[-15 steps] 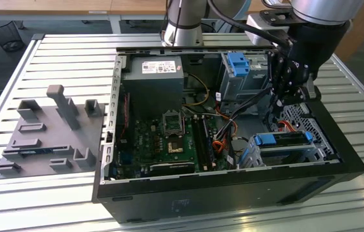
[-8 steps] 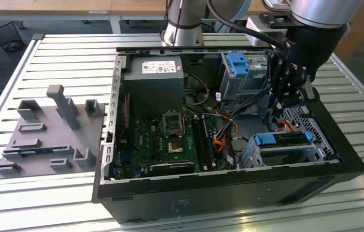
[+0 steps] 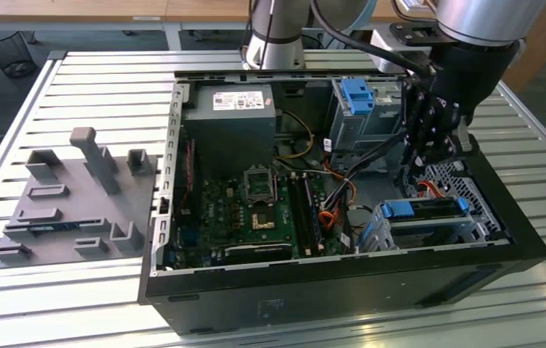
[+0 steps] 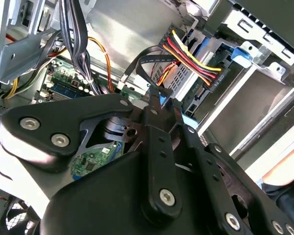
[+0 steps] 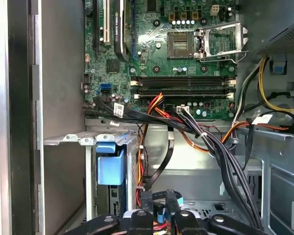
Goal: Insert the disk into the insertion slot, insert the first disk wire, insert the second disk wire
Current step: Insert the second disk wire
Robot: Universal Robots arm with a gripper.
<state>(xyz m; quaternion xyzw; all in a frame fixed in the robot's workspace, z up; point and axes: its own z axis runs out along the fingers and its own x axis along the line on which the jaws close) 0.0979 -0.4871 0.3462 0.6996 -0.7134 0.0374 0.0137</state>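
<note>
Open PC tower (image 3: 350, 283) on the slatted worktop (image 3: 79, 80), robot arm (image 3: 466, 43) reaching down into its far corner on the exterior view's right. The claw (image 4: 155, 100) is nearly closed, its black fingertips (image 4: 152, 98) pinched on a small blue connector (image 4: 161, 102) at the end of a flat black cable (image 4: 147, 66). Disk (image 3: 425, 208), w/ its bright blue carrier, sits inside the insertion slot (image 3: 418, 232), the low silver cage at the near corner of the case. In the second wrist view a black plug w/ red, yellow & black wires (image 4: 196, 58) is seated against the drive's edge, just beside the held connector. Motherboard (image 5: 186, 58) & wire bundles (image 5: 220, 152) lie beyond. Grey fixture plate (image 3: 69, 210) sits on the worktop, right beside the tower, on the exterior view's left.
</note>
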